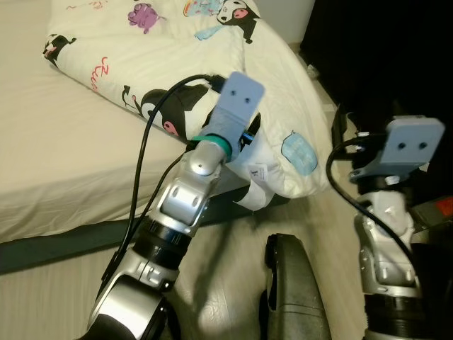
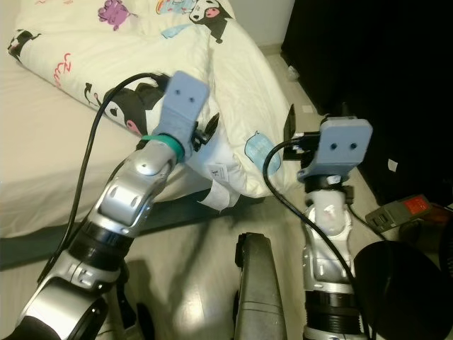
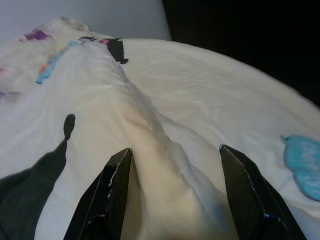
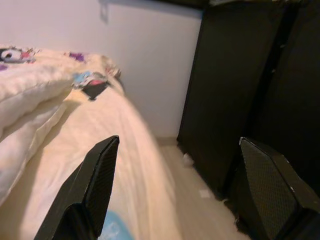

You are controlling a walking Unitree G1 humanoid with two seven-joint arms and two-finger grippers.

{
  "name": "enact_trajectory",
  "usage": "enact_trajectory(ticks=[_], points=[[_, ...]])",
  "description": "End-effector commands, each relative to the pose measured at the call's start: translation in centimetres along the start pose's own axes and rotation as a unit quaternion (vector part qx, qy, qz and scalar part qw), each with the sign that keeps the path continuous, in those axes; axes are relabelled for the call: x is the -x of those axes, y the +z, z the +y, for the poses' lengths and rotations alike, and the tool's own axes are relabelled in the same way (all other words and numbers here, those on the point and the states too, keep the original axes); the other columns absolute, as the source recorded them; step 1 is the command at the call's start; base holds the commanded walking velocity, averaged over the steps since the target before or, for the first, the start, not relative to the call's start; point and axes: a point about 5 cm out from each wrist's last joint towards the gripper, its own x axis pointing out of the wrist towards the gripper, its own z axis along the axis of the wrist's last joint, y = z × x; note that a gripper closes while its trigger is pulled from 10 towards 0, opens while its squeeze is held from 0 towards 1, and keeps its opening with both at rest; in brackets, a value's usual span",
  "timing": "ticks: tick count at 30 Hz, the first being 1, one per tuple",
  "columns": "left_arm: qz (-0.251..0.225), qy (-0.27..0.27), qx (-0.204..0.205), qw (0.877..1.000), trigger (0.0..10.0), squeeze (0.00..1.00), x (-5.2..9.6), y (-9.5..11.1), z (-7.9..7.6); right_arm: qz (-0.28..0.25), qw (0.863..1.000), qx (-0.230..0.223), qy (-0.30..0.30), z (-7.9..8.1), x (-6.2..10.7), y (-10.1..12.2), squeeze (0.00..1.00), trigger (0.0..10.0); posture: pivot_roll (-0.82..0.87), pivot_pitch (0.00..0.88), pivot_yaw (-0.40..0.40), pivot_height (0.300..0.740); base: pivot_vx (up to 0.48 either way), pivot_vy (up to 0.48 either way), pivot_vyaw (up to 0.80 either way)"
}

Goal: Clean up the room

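Left fingers (image 3: 115, 195) astride duvet (image 3: 165, 150) fold (apart)

right gripper (image 4: 175, 190) fingers spread wide, cream duvet (image 4: 45, 100) beside dark wardrobe (image 4: 240, 85)

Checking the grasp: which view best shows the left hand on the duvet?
Left wrist view: the left hand straddles a raised fold of the duvet, fingers open. Both eye views see the wrist from behind.

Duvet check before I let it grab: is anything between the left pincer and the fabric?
Nothing visible. In the left wrist view the left pincer is open, its two black fingers straddling a raised fold of the cream duvet. The right pincer hangs open in air beside the bed.
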Motion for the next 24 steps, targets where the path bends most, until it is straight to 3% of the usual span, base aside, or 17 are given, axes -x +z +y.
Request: enact_trajectory(ticks=[1,4,6,7,8,9,10,11,12,15,16,17,19,21,24], points=[[0.023,0.02,-0.025,0.999,10.0,0.0,-0.2,-1.3,-0.2,0.013,1.0,0.002,-0.001,-0.1,0.3,-0.3,0.0,10.0,-0.14,0.177,0.067,0.5,0.0,0.0,0.0],[0.033,0.029,-0.032,0.999,10.0,0.0,-0.3,-1.8,-0.1,0.014,1.0,0.001,-0.001,0.0,0.3,-0.3,0.0,10.0,-0.14,0.177,0.067,0.5,0.0,0.0,0.0],[0.079,0.029,-0.026,0.996,10.0,0.0,-0.4,-3.9,0.0,0.016,1.0,-0.003,-0.004,-0.1,0.4,-0.3,0.0,10.0,-0.14,0.18,0.071,0.5,0.0,0.0,0.0],[0.095,0.034,-0.018,0.995,8.5,0.0,-0.3,-4.5,0.2,0.017,1.0,-0.003,-0.006,-0.2,0.5,-0.3,0.0,10.0,-0.14,0.181,0.072,0.5,0.0,0.0,0.0],[0.095,0.034,-0.018,0.995,8.5,0.0,-0.3,-4.5,0.2,0.017,1.0,-0.003,-0.006,-0.2,0.5,-0.3,0.0,10.0,-0.14,0.181,0.072,0.5,0.0,0.0,0.0],[0.106,0.04,-0.011,0.994,7.6,0.0,-0.3,-4.9,0.3,0.017,1.0,-0.004,-0.007,-0.2,0.5,-0.3,0.0,10.0,-0.14,0.181,0.073,0.5,0.0,0.0,0.0],[0.106,0.04,-0.011,0.994,7.6,0.0,-0.3,-4.9,0.3,0.017,1.0,-0.004,-0.007,-0.2,0.5,-0.3,0.0,10.0,-0.14,0.181,0.073,0.5,0.0,0.0,0.0],[0.111,0.046,-0.005,0.993,6.8,0.0,-0.2,-5.1,0.6,0.018,1.0,-0.004,-0.008,-0.2,0.6,-0.3,0.0,10.0,-0.14,0.181,0.073,0.5,0.0,0.0,0.0],[0.113,0.059,-0.001,0.992,4.7,0.0,-0.2,-5.2,1.0,0.019,1.0,-0.005,-0.009,-0.2,0.6,-0.3,0.0,10.0,-0.14,0.182,0.072,0.5,0.0,0.0,0.0],[0.114,0.067,0.001,0.991,4.7,0.0,-0.2,-5.3,1.3,0.02,1.0,-0.005,-0.009,-0.2,0.7,-0.4,0.0,10.0,-0.14,0.182,0.072,0.5,0.0,0.0,0.0],[0.113,0.085,0.003,0.99,0.6,0.0,-0.2,-5.4,1.8,0.02,1.0,-0.006,-0.008,-0.1,0.7,-0.4,0.0,10.0,-0.14,0.182,0.071,0.5,0.0,0.0,0.0],[0.112,0.104,0.007,0.988,0.0,0.0,-0.2,-5.5,2.4,0.021,1.0,-0.008,-0.007,0.0,0.7,-0.4,0.0,10.0,-0.13,0.182,0.07,0.5,0.0,0.0,0.0],[0.112,0.104,0.007,0.988,0.0,0.0,-0.2,-5.5,2.4,0.021,1.0,-0.008,-0.007,0.0,0.7,-0.4,0.0,10.0,-0.13,0.182,0.07,0.5,0.0,0.0,0.0],[0.109,0.145,0.02,0.983,0.0,0.0,0.1,-5.7,4.0,0.022,1.0,-0.011,-0.005,0.2,0.6,-0.4,0.0,10.0,-0.13,0.182,0.068,0.5,0.0,0.0,0.0],[0.107,0.164,0.028,0.98,0.0,0.0,0.6,-5.8,5.2,0.023,1.0,-0.013,-0.003,0.3,0.6,-0.5,0.0,10.0,-0.12,0.182,0.067,0.5,0.0,0.0,0.0]])
